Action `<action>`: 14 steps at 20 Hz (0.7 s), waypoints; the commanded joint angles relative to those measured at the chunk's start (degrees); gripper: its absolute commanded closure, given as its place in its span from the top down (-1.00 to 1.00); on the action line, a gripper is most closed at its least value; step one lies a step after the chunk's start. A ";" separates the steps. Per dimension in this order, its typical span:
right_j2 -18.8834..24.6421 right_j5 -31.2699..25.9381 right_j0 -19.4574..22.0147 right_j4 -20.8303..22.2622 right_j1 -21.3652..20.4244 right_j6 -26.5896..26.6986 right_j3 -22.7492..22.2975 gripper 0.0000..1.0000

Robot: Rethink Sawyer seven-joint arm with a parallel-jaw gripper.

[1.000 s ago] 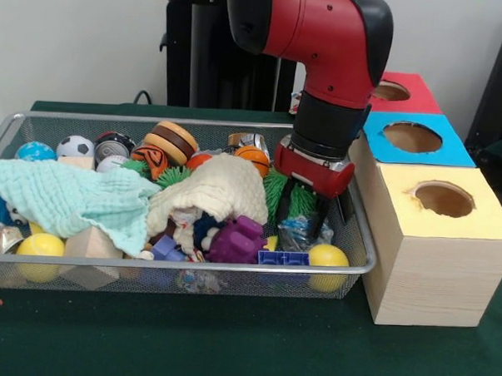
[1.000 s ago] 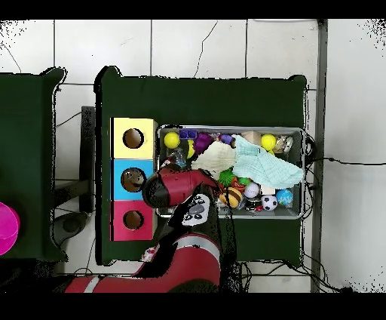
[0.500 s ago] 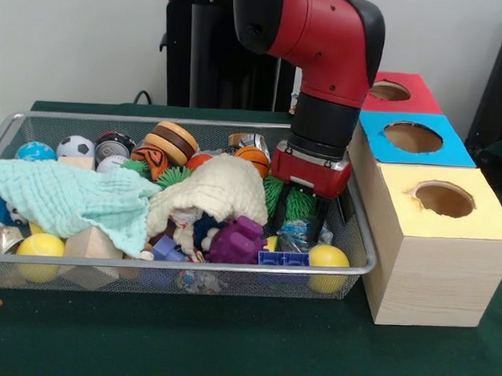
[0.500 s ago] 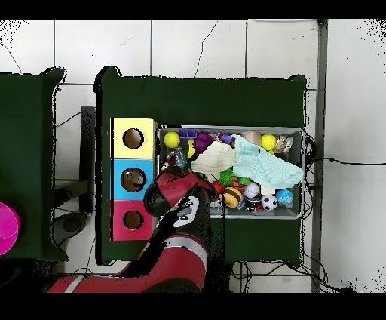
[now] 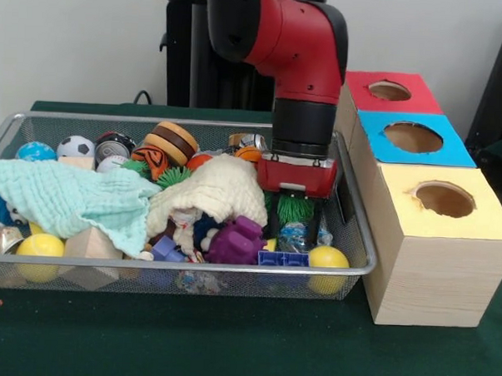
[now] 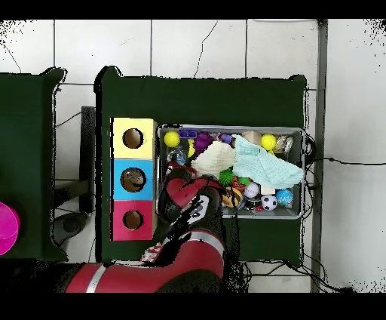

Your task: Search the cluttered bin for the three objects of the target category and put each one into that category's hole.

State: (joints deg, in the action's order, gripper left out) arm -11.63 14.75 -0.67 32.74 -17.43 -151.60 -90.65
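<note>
A: Where is the arm?

B: The red arm [image 5: 302,57] reaches down into the wire bin [image 5: 361,243] at the end beside the boxes. Its gripper [image 5: 295,213] sits low among the clutter, right over a green spiky toy [image 5: 295,208].

A: Is it holding anything?

B: No. The dark fingers flank the green toy, spread and not pinching it, and from overhead the arm hides them.

A: What else lies in the bin?

B: A cream cloth [image 5: 226,187] sits mid-bin, touching a mint cloth [image 5: 63,195] that stretches to the opposite end. Along the front rim lie a yellow ball [image 5: 328,258], a blue block [image 5: 282,258], a purple toy [image 5: 236,240], a wood block [image 5: 90,246] and another yellow ball [image 5: 38,247]. Near the back rim are a burger toy [image 5: 171,141], a basketball [image 5: 253,157], a can [image 5: 113,147], a soccer ball [image 5: 74,146] and a blue ball [image 5: 34,151].

A: And the holes?

B: Three boxes stand in a row touching the bin's end: yellow box [image 5: 436,238] nearest the front, blue box [image 5: 413,138] in the middle, red box [image 5: 390,91] behind. Each has a round hole on top.
</note>
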 commanded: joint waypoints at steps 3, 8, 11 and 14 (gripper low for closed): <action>20.31 1.01 6.95 11.76 9.46 -1.49 5.61 1.00; 25.71 -3.96 10.88 15.33 8.28 -1.55 4.09 1.00; 32.88 -10.51 16.51 18.02 7.88 0.76 2.09 1.00; 42.30 -20.32 24.82 17.33 10.00 6.42 -0.52 1.00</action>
State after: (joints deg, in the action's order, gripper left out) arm 4.48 16.05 15.74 48.46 -19.94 -151.60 -92.51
